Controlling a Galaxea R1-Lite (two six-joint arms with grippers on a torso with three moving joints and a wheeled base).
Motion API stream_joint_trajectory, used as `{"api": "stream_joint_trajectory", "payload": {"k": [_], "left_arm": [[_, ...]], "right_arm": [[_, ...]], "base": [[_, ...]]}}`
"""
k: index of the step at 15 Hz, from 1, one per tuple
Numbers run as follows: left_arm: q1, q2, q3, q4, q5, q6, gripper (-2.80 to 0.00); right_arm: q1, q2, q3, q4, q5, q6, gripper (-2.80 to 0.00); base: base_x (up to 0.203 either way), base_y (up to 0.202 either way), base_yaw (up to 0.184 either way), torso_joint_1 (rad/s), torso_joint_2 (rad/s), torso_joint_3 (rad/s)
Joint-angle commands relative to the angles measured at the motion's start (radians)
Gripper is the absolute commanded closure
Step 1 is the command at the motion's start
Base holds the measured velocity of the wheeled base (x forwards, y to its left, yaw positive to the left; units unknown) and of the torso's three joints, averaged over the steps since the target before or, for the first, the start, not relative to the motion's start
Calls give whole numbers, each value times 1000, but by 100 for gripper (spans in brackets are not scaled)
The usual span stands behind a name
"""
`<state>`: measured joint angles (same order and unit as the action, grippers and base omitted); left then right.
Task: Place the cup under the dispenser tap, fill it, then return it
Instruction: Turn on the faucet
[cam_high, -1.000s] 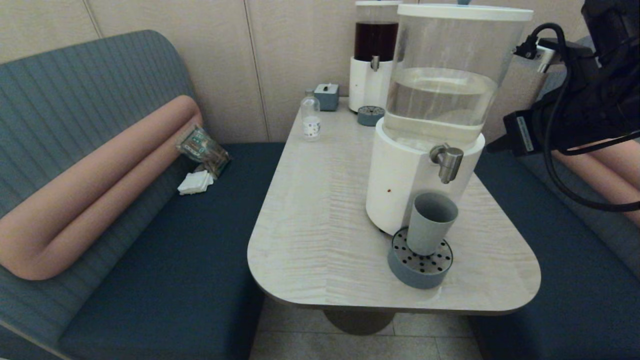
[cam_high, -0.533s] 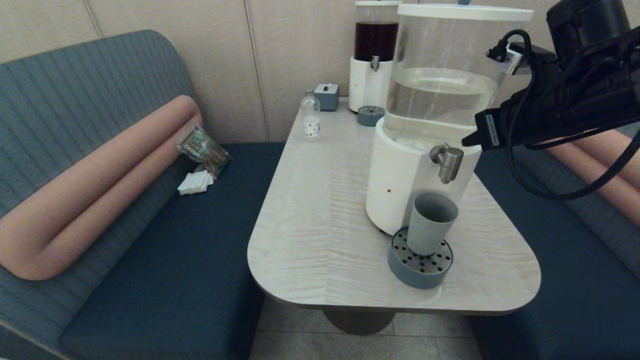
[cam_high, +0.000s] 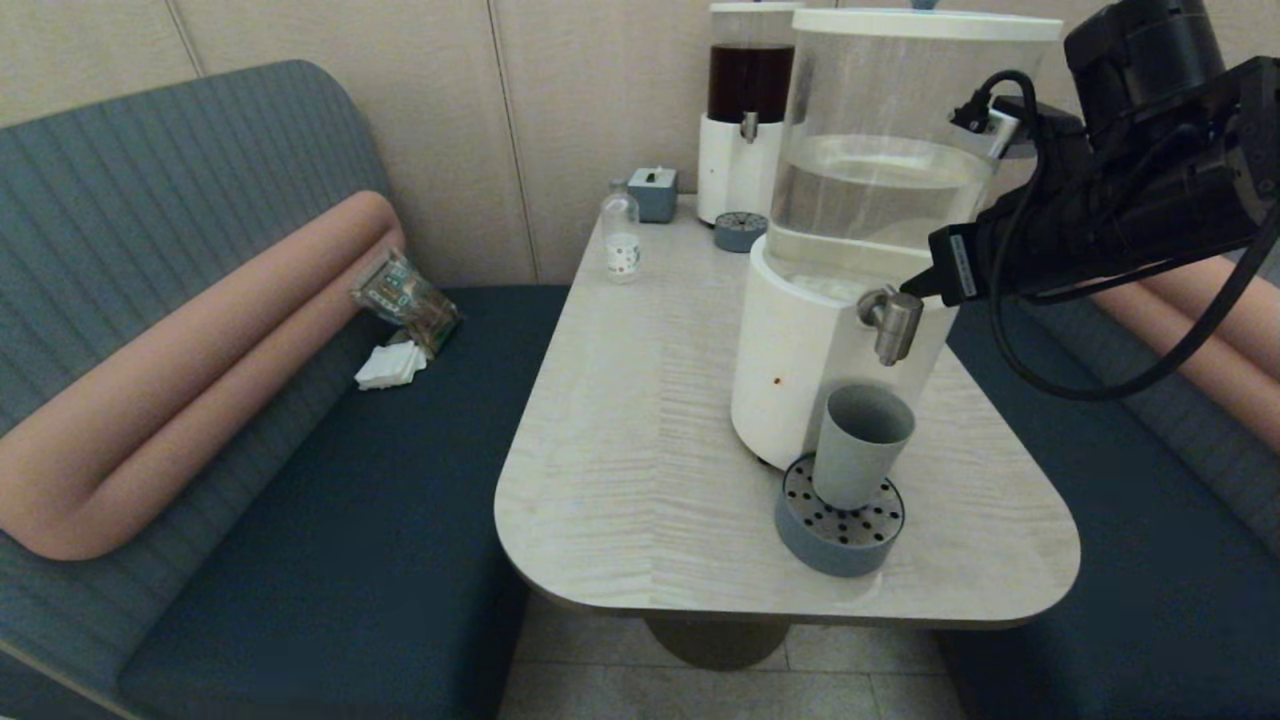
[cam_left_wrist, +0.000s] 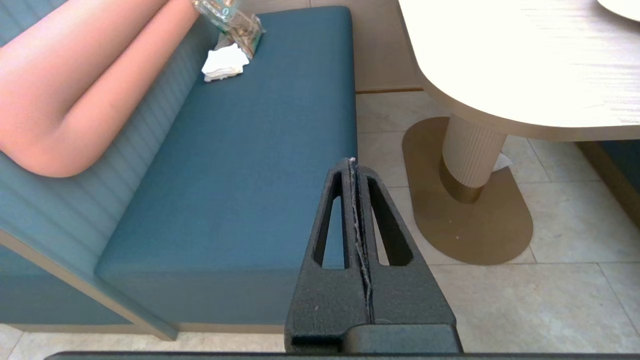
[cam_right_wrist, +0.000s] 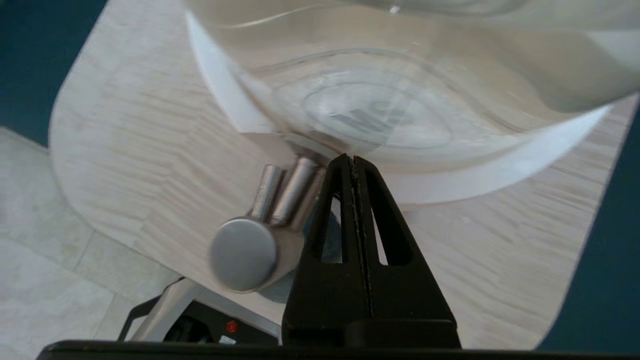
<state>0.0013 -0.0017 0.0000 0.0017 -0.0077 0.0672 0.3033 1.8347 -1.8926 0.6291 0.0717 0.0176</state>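
Grey-blue cup (cam_high: 862, 444) upright under steel tap (cam_high: 893, 322).

Two dispensers (cam_high: 850, 300) (cam_high: 745, 110), two drip trays (cam_high: 838, 530) (cam_high: 740, 230), one cup (cam_high: 860, 445), one small bottle (cam_high: 621, 240), one tissue box (cam_high: 654, 192).

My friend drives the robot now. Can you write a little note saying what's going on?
Right tool: shut, empty, its tip beside the steel tap of the big clear-water dispenser.
Left tool: shut, empty, parked low by the bench, away from the table.
Cup: upright on the round drip tray, under the tap.
Done: cup placed.
Left: open the tap, fill the cup, put it back.
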Motion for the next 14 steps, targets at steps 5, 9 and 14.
{"api": "stream_joint_trajectory", "payload": {"k": [5,9,14], "left_arm": [[0,2,0,0,0,0,0],[0,2,0,0,0,0,0],[0,2,0,0,0,0,0]], "right_arm": [[23,6,-1,1,17,-2,0],[39,6,0,1,21,-37,0],[40,8,0,1,62,-67,0]], "base": [[0,0,0,0,0,0],[0,0,0,0,0,0],[0,0,0,0,0,0]]}}
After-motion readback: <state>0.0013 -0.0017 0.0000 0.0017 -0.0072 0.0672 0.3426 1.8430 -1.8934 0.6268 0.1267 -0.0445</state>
